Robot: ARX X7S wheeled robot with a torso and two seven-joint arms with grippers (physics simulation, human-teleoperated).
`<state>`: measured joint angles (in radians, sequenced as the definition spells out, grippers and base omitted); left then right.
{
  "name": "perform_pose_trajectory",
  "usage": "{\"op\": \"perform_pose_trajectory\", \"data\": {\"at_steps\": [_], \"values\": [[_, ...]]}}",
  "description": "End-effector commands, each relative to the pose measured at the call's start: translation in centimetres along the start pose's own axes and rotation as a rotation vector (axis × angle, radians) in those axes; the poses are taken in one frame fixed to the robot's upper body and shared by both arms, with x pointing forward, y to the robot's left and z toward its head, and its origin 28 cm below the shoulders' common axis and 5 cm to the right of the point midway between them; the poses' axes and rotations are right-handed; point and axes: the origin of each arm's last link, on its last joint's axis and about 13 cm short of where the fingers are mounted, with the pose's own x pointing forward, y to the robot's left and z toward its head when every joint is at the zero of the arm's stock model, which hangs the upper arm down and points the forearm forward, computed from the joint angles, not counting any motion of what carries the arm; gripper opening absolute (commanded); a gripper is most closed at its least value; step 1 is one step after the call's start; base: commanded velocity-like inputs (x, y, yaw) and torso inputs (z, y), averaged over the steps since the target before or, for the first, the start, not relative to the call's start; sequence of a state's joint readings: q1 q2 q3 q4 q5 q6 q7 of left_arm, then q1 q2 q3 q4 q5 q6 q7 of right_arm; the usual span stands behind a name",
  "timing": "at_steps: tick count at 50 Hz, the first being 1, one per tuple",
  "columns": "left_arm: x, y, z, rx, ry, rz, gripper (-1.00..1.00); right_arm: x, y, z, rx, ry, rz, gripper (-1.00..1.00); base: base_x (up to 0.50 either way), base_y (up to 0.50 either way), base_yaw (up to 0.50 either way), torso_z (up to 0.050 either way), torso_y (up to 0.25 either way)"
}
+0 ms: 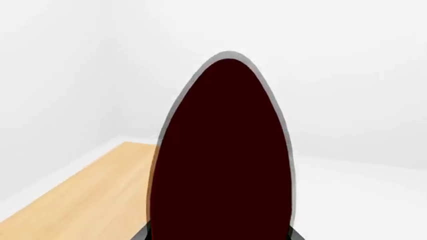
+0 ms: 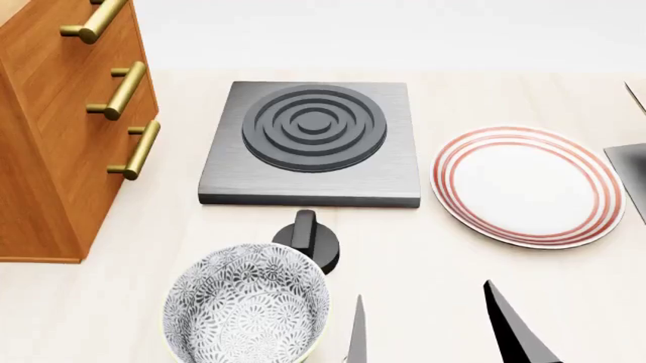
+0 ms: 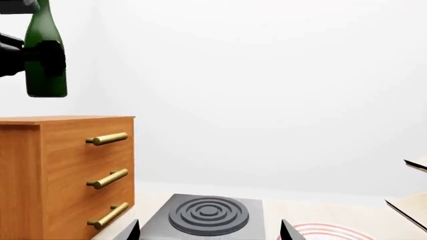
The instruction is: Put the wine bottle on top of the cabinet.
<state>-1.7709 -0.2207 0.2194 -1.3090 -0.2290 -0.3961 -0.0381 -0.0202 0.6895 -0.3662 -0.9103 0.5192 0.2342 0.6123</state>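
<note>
The wine bottle (image 3: 47, 85), dark green, hangs upright a little above the top of the orange-brown cabinet (image 3: 60, 165), with my left gripper (image 3: 40, 59) shut round its body. In the left wrist view the bottle (image 1: 223, 150) fills the middle as a dark oval between the fingers of the left gripper (image 1: 220, 236), and a tan wooden surface (image 1: 80, 195) lies below. The cabinet (image 2: 51, 151) stands at the left of the head view, out of which the bottle is cut. My right gripper (image 2: 434, 333) stands open and holds nothing, low over the counter in front of the hob.
A grey hob plate (image 2: 313, 144) with a ringed burner lies right of the cabinet, its black knob (image 2: 308, 238) in front. A patterned bowl (image 2: 247, 306) sits near the front. A red-ringed plate (image 2: 530, 185) lies to the right. Pale boards (image 3: 410, 205) show at the far right.
</note>
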Motion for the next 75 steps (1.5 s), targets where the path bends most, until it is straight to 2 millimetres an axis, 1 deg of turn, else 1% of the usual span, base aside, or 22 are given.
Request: {"op": "perform_pose_trajectory", "data": {"at_steps": [1,7,25,29,43,48,54,67,68,69,71,75], "values": [[0.0,0.3,-0.2,-0.035,-0.002,0.038,-1.0,0.0,0.0,0.0,-0.001,0.003,0.001,1.0,0.0,0.0,0.0,0.0,0.0],[0.1,0.4,-0.3,-0.037,-0.002,0.042,-1.0,0.0,0.0,-0.1,0.0,0.007,0.001,1.0,0.0,0.0,0.0,0.0,0.002],[0.2,0.6,-1.6,-0.034,0.023,0.054,-1.0,0.0,0.0,-0.1,0.001,0.01,0.005,1.0,0.0,0.0,0.0,0.0,0.001],[0.3,0.9,-2.4,-0.032,0.036,0.063,-1.0,-0.1,0.0,-0.1,0.0,0.008,0.005,1.0,0.0,0.0,0.0,0.0,0.0],[0.4,0.8,-3.9,-0.034,0.06,0.065,-1.0,-0.1,0.0,-0.1,-0.004,0.01,0.006,1.0,0.0,0.0,0.0,0.001,0.001],[0.4,1.1,-4.8,-0.036,0.071,0.073,-1.0,-0.1,0.0,-0.2,-0.004,0.012,0.005,1.0,0.0,0.0,0.0,0.0,0.0],[0.4,1.2,-5.2,-0.031,0.079,0.082,-1.0,-0.1,0.0,-0.2,-0.005,0.015,0.005,1.0,0.0,0.0,0.0,0.0,0.0],[0.4,1.2,-5.0,-0.015,0.084,0.094,-1.0,0.0,0.1,-0.4,-0.005,0.019,0.005,1.0,0.0,0.0,0.0,0.0,0.0],[0.4,1.2,-5.0,-0.019,0.085,0.097,1.0,0.0,0.1,-0.4,-0.004,0.019,0.005,1.0,0.0,0.0,0.0,0.0,0.0],[0.4,1.2,-4.9,-0.04,0.073,0.084,1.0,0.0,0.1,-0.3,-0.004,0.019,0.006,1.0,0.0,0.0,0.0,0.0,0.0],[0.4,1.2,-5.0,-0.02,0.082,0.094,1.0,0.0,0.1,-0.4,-0.004,0.019,0.005,1.0,0.0,0.0,0.0,0.0,0.0],[0.4,1.2,-5.0,-0.033,0.077,0.092,1.0,0.0,0.1,-0.4,-0.004,0.021,0.007,1.0,0.0,0.0,0.0,0.0,0.0]]}}
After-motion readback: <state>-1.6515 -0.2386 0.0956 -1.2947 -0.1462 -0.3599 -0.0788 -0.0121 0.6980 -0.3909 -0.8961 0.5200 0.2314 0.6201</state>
